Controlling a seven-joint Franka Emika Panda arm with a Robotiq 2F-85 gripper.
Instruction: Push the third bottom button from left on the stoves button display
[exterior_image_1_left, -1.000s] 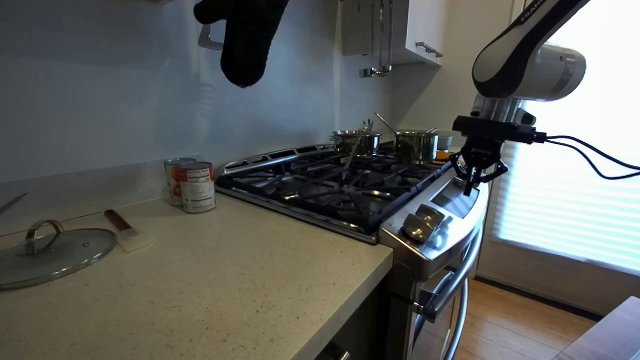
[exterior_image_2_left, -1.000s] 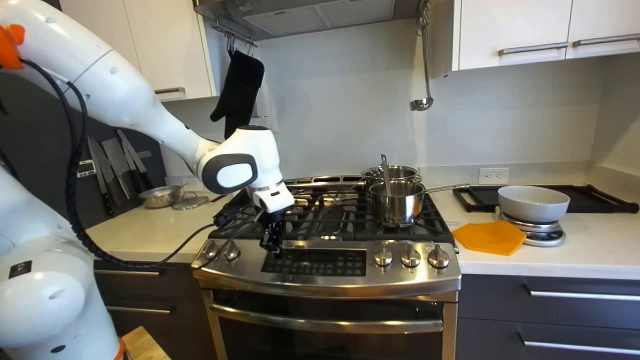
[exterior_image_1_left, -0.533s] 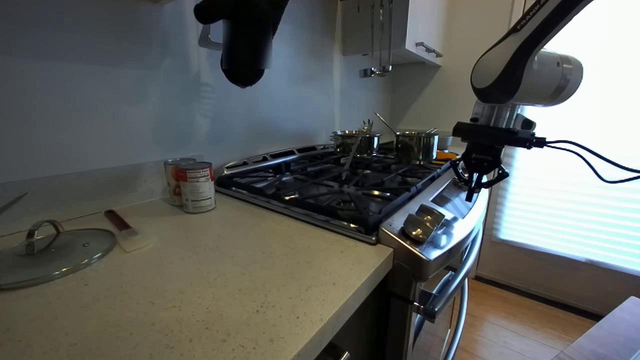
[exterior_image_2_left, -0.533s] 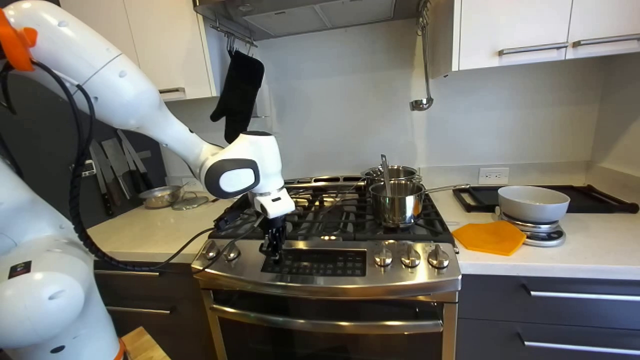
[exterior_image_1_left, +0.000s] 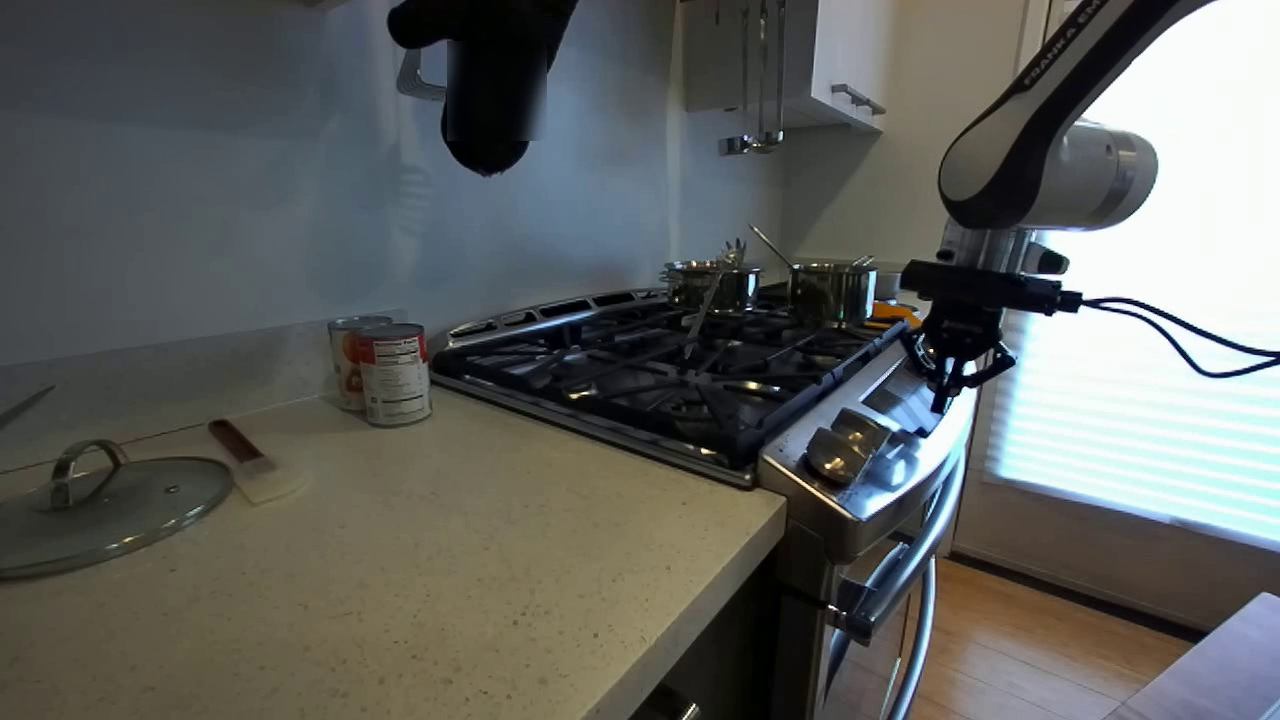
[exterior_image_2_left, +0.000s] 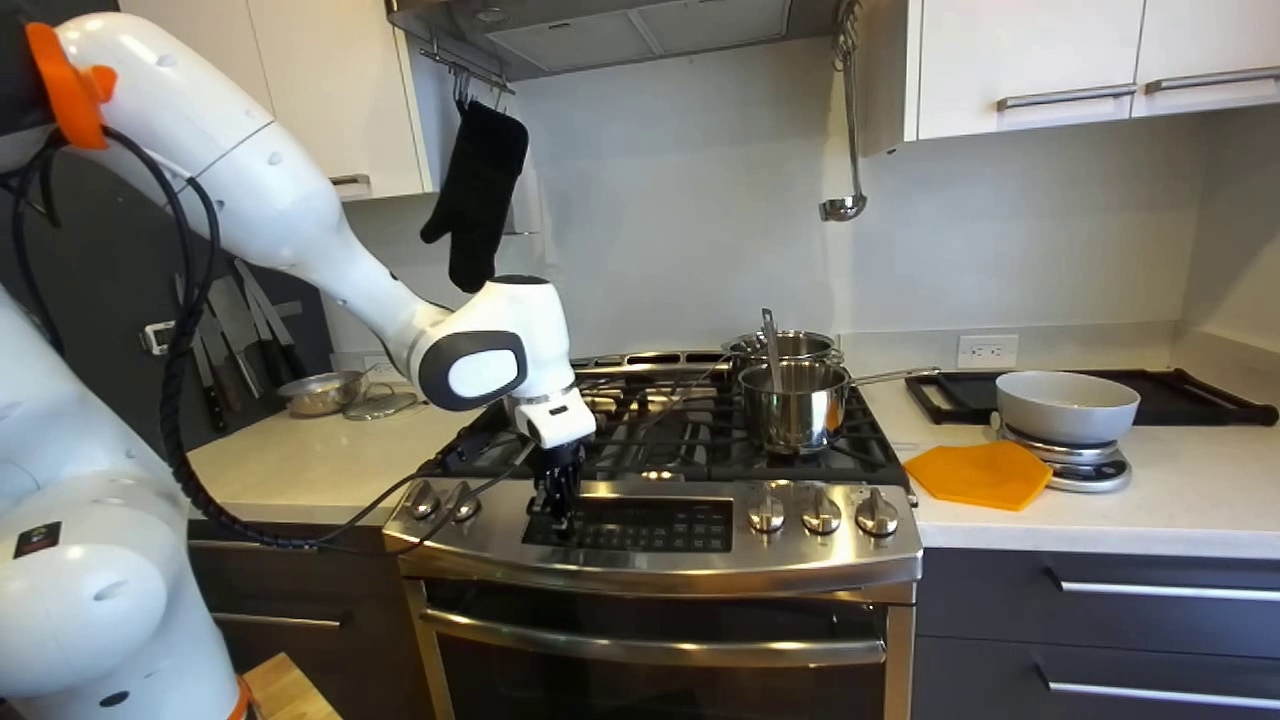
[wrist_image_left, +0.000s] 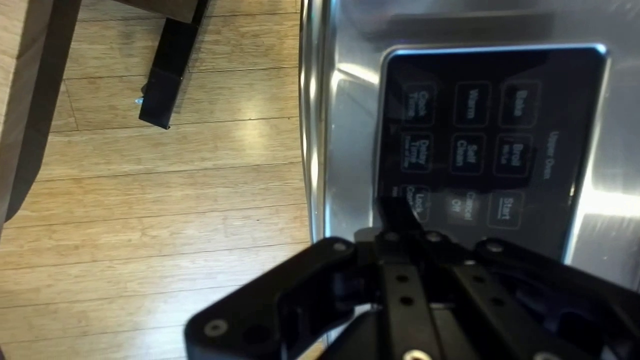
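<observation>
The stove (exterior_image_2_left: 470, 545) is a wide stainless-steel gas range with black grates, shown in both exterior views (exterior_image_1_left: 690, 385). Its dark button display (exterior_image_2_left: 650, 525) is set in the slanted front strip. In the wrist view the display (wrist_image_left: 465, 65) stands sideways, its bottom row on the left: Cook Time, Delay Time, then the Lock Controls button (wrist_image_left: 420, 200), third from the display's left end. My gripper (wrist_image_left: 400, 212) is shut and empty. Its fingertips partly cover Lock Controls; whether they touch is unclear. The gripper shows over the display's left part in both exterior views (exterior_image_2_left: 562, 522) (exterior_image_1_left: 940, 402).
Knobs flank the display on the left (exterior_image_1_left: 850, 445) and right (exterior_image_2_left: 820, 512). A steel pot (exterior_image_2_left: 795, 410) stands on the grates with another behind it. The oven handle (exterior_image_2_left: 650, 652) runs below the strip. Two cans (exterior_image_1_left: 395, 375) stand on the counter (exterior_image_1_left: 430, 560) beside the stove.
My gripper has moved down toward the lower part of the display and slightly toward its right end. It stays shut. Stove and pots have not moved.
</observation>
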